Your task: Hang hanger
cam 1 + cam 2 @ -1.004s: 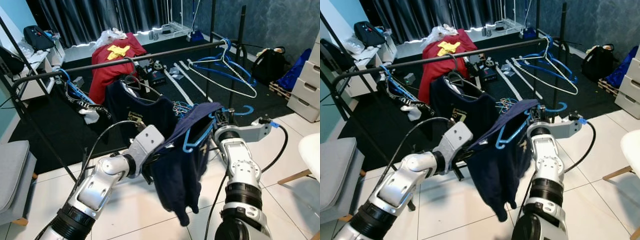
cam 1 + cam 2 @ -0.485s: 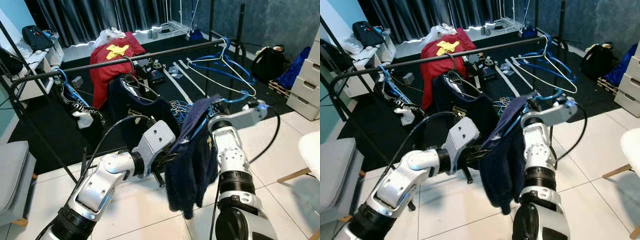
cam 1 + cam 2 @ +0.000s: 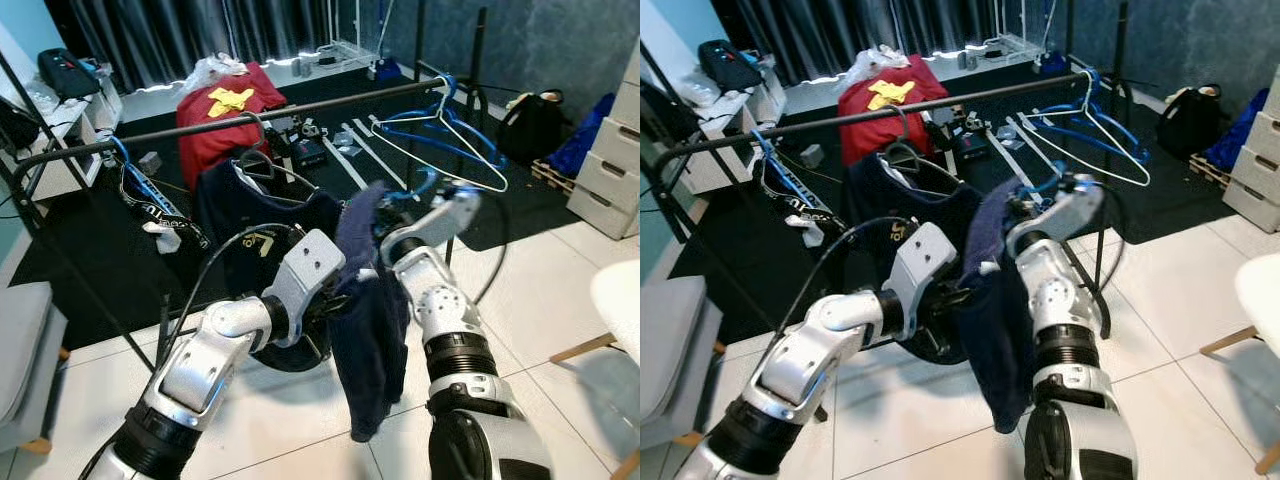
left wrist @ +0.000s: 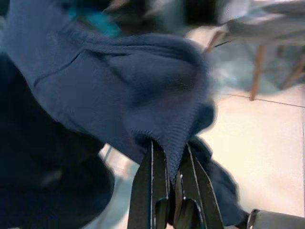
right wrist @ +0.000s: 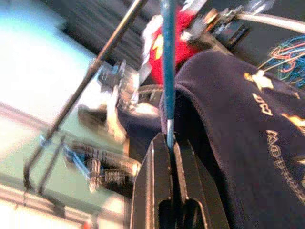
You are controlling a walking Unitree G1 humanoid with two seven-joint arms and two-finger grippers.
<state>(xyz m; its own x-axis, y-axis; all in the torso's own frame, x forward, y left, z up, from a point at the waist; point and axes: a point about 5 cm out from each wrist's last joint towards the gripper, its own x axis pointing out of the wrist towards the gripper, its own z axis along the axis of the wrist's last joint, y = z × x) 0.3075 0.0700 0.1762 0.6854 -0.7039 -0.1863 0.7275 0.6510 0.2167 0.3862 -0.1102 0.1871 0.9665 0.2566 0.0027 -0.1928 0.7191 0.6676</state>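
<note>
Right gripper point(image 5: 169, 143): two long black fingers clamped on the thin blue plastic hanger point(image 5: 167, 71), seen in the right wrist view; raised at mid-scene, short of the rail.
Left gripper point(image 4: 171, 162): black fingers pinched narrow on a fold of the dark navy knitted garment point(image 4: 119, 95), just beside the right arm.
Blue hanger, head views: mostly hidden under the navy garment point(image 3: 365, 320), which drapes from it and hangs down between the two silver arms.
Long black metal clothes rail point(image 3: 300, 108): horizontal, beyond and above the held hanger; not yet touched by the hanger's hook.
Already on the rail: a dark navy T-shirt with print point(image 3: 255, 215), and a pair of bare white and blue wire hangers point(image 3: 440, 140) near the rail's right end.
Step in hand: judged as carrying the loaded hanger up toward the rail; hanging not yet done.
Next move calls for: lifting the hook above rail height, bringing it over a free stretch between the navy T-shirt and the bare hangers, lowering until the hook seats, then freeing both grips.
Risk: garment slipping off the hanger if the left grip lets go early.
</note>
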